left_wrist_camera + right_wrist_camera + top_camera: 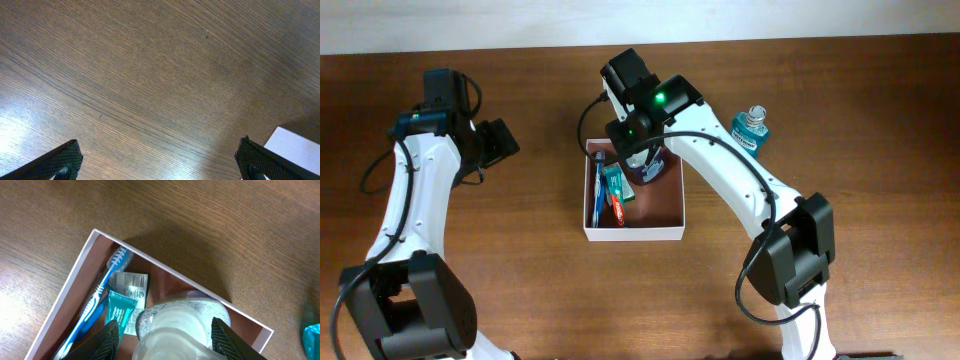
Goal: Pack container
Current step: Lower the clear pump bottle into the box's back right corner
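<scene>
The container (634, 233) is a white-walled box with a reddish-brown floor at the table's middle. In it lie a blue toothbrush (95, 305) and a teal toothpaste tube (120, 312) along the left side. A clear plastic bottle (175, 325) with a frosted cap stands in its far right corner. My right gripper (167, 340) straddles that bottle, and a gap shows between the left finger and the bottle wall. From overhead the right wrist (645, 110) covers most of the bottle. My left gripper (160, 162) hangs wide open over bare wood left of the container, holding nothing.
A blue mouthwash bottle (751, 130) lies on the table right of the container, beyond the right arm. A white corner of the container (295, 145) shows at the lower right of the left wrist view. Bare wood surrounds the box.
</scene>
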You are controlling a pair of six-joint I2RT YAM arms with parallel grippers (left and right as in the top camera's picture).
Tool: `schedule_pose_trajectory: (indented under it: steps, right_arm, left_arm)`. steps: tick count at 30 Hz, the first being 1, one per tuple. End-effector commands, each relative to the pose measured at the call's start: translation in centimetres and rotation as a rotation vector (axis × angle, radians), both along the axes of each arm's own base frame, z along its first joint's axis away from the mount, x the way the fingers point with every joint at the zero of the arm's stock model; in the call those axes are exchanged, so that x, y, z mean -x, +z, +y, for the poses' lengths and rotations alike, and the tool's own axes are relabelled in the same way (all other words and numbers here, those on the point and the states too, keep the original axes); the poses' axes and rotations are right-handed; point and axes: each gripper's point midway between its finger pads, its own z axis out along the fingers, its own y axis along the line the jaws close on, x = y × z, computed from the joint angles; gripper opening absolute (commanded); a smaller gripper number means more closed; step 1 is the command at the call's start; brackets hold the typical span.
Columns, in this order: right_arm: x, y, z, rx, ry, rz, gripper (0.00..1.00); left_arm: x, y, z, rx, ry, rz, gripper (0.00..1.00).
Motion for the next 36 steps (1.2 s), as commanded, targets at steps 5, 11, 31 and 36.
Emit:
schedule_pose_trajectory:
  steps: [5, 11, 31, 36]
  right_arm:
    - [0.1, -0.1, -1.4, 0.057, -0.03, -0.001, 0.52]
    - [0.3, -0.3, -1.8, 0.071, -0.035, 0.008, 0.52]
    - [-0.1, -0.8, -5.9, 0.11, -0.108, 0.073, 0.59]
    - [-0.1, -0.8, -5.9, 0.11, -0.108, 0.073, 0.6]
  left_arm:
    - [-0.2, 1.3, 0.3, -0.013, 0.001, -0.034, 0.99]
    - [-0.2, 1.3, 0.3, -0.013, 0.001, -0.034, 0.99]
    - [-0.2, 1.3, 0.3, -0.013, 0.001, -0.034, 0.99]
    - [-0.2, 1.3, 0.3, -0.013, 0.001, -0.034, 0.99]
